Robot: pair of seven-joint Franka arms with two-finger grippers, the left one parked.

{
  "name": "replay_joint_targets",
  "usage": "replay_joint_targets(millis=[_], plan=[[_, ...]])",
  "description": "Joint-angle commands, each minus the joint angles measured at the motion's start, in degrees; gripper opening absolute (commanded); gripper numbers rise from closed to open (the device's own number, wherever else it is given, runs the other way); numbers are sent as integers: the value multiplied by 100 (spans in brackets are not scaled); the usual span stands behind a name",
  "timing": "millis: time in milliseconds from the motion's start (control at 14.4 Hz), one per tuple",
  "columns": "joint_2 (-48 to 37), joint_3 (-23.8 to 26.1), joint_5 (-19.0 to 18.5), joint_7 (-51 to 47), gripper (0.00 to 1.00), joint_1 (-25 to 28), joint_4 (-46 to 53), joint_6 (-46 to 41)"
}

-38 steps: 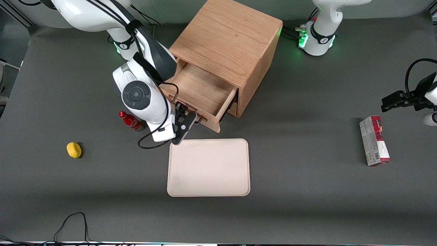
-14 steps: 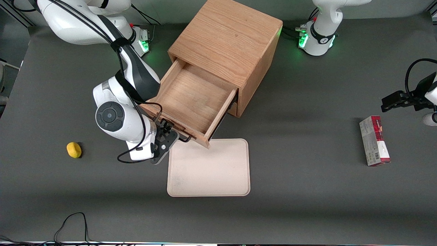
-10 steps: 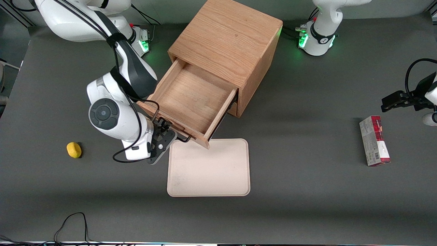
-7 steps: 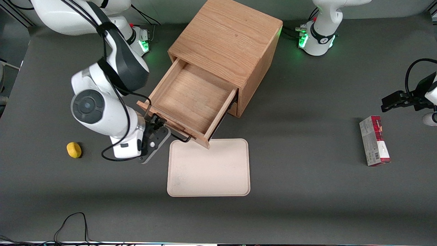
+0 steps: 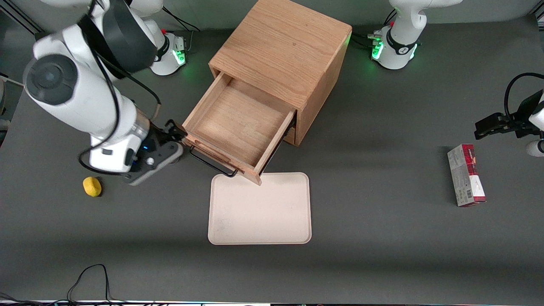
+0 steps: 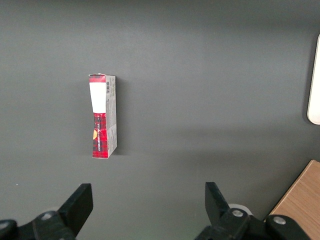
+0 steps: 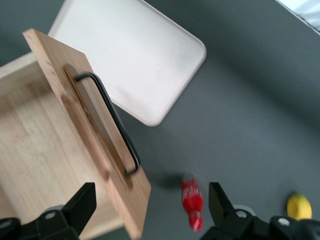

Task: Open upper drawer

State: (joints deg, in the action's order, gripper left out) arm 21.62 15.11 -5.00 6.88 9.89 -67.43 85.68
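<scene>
The upper drawer (image 5: pixel 236 123) of the wooden cube cabinet (image 5: pixel 280 51) stands pulled far out, and its inside is bare. Its thin black bar handle (image 5: pixel 212 163) is free on the drawer front. My right gripper (image 5: pixel 175 132) is open and empty, raised beside the corner of the drawer front toward the working arm's end, apart from the handle. The right wrist view looks down on the drawer front (image 7: pixel 85 135) and its handle (image 7: pixel 112 122), with the gripper (image 7: pixel 151 205) open above the table next to them. The lower drawer is hidden under the upper one.
A cream tray (image 5: pixel 260 208) lies on the table just in front of the open drawer. A red bottle (image 7: pixel 192 207) lies beneath my gripper, and a yellow lemon (image 5: pixel 92 186) nearer the camera. A red and white box (image 5: pixel 466 175) lies toward the parked arm's end.
The drawer was pulled farther out and has stayed there. My gripper let go of the handle, rose and moved away toward the working arm's end.
</scene>
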Motion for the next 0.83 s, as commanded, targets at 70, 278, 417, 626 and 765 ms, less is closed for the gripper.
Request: replay_joint_targets(millis=[70,278,417,626,765], plan=[[-509,-534,-185,-1325,100,48,-191,-298],[-772,-929,-124,-1593,100,48,-340,-377],[-1000,-1097,51,-1593,100,-178,-550,-298],[-1685,-1106,316,-1497,100,-794,-1602,341],[-1967,-1106,351,-1488,100,-997,-2097,703]])
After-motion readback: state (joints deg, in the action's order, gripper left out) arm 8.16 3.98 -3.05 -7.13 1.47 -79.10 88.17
